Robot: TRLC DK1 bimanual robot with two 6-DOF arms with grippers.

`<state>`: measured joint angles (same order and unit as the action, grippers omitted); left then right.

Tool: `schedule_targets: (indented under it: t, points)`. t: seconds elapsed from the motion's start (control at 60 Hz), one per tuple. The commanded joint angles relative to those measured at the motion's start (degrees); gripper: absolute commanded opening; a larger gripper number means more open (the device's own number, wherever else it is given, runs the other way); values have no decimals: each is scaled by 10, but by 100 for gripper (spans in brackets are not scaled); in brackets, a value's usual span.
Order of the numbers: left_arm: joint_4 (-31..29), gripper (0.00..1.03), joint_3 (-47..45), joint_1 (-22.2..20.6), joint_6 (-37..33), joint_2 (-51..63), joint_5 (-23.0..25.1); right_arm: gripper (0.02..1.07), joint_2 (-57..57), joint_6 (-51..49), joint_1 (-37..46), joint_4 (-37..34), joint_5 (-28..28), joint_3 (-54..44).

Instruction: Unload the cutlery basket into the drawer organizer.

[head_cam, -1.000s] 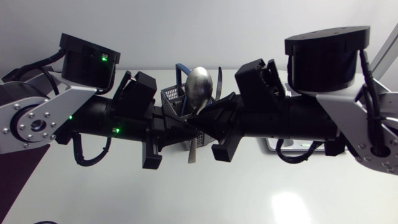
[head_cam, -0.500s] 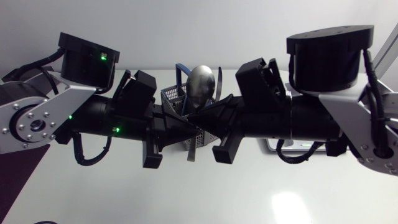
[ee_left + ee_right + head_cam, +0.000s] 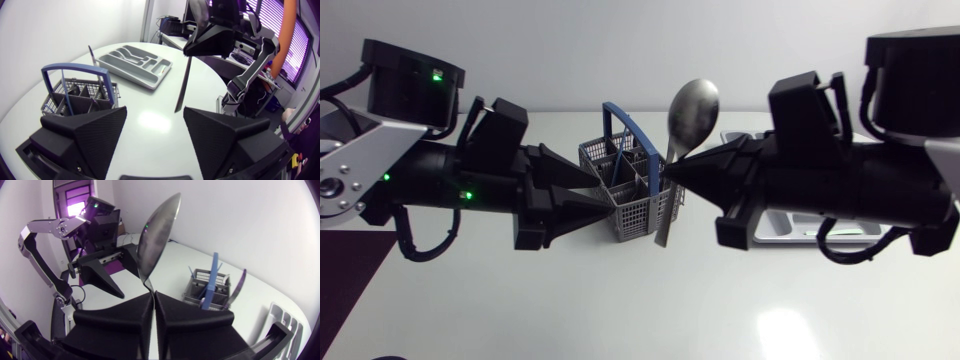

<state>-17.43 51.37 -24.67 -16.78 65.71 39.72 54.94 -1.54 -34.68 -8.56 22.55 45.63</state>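
Your right gripper [image 3: 670,172] has its fingers clamped on the spoon [image 3: 692,105] at the neck, lifted beside the basket [image 3: 635,215], toward the table's far edge. Spoon's long axis is near upright: bowl up, handle tip down over bare table between basket and organizer [image 3: 135,60]. Your left gripper [image 3: 155,125] has fingers apart, holding nothing, close by the basket. There's open table toward the near edge.
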Motion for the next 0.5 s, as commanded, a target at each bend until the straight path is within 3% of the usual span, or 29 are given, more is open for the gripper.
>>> schedule_targets:
  t: [0.0, 0.333, 0.483]
  points:
    - [-9, 92, -8, 24, -21, -16, -12, 8, -23, 0, 48, -19, 4, 1]
    - [-17, 92, -47, 39, -80, -38, -133, 8, 39, -55, 299, -56, 14, 45]
    - [-17, 92, -53, 37, -87, -40, -178, 8, 115, -72, 359, -42, -28, 82]
